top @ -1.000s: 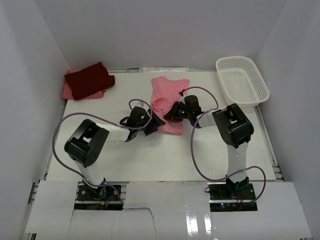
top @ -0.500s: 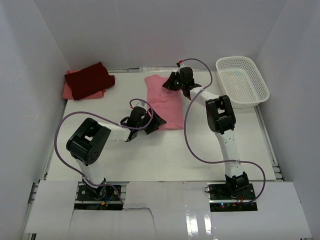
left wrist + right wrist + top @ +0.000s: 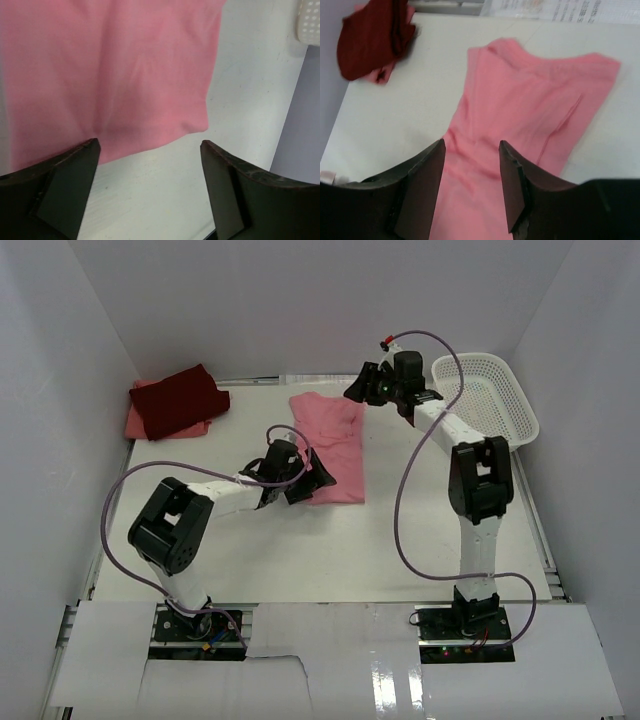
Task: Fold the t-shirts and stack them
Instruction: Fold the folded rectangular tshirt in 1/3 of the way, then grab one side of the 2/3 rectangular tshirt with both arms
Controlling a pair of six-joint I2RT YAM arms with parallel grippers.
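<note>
The light pink t-shirt (image 3: 328, 445) lies as a long folded strip in the middle of the table; it also fills the left wrist view (image 3: 110, 75) and the right wrist view (image 3: 520, 115). My left gripper (image 3: 305, 480) (image 3: 149, 147) is open at the strip's near edge, with bare table between its fingers. Over the strip's far end hovers my right gripper (image 3: 366, 388) (image 3: 471, 145), open and holding nothing. The dark maroon t-shirt (image 3: 180, 395) (image 3: 370, 40) rests folded on the salmon pink t-shirt (image 3: 150, 426) at the back left.
A white mesh basket (image 3: 490, 400) stands at the back right, close behind the right arm's wrist; its corner shows in the left wrist view (image 3: 310, 20). White walls close in the table (image 3: 420, 530) on three sides.
My right gripper carried part of the pink t-shirt toward the back, let go and rose off to the back right. The shirt now lies flatter. My left gripper opened wider.
</note>
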